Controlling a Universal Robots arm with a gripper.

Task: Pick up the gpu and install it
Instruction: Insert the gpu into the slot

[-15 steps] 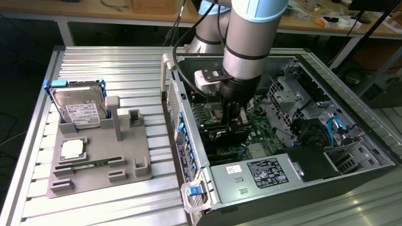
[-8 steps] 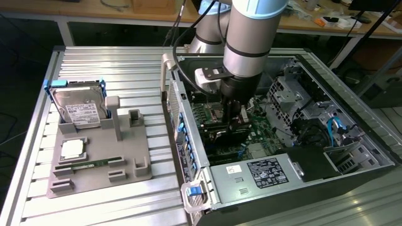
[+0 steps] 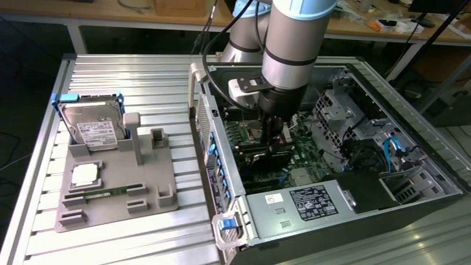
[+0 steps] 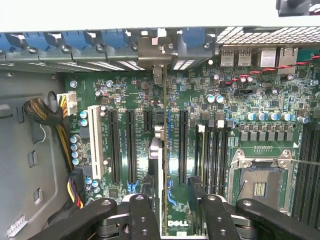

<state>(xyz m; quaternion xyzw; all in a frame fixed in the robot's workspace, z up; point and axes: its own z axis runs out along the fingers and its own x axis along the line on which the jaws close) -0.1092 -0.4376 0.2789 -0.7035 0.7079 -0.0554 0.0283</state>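
Note:
The gpu [image 4: 165, 150] stands edge-on in a motherboard slot, a thin tan line running from its metal bracket [image 4: 159, 75] at the case's rear panel back toward the camera. My gripper [image 4: 170, 200] straddles its top edge. One finger [image 4: 142, 215] sits close beside the card, and the other finger [image 4: 202, 210] stands apart from it, with green board showing in the gap. In the exterior view my gripper [image 3: 274, 144] reaches deep into the open computer case [image 3: 442, 182], just above the dark card [image 3: 261, 160].
The empty CPU socket [image 4: 257, 180], memory slots and capacitors lie beside the card. A bundle of cables [image 4: 50, 125] runs along the case floor. Outside the case, a grey fixture [image 3: 118, 193] holds a silver hard drive [image 3: 92, 130] and a green memory stick [image 3: 103, 193].

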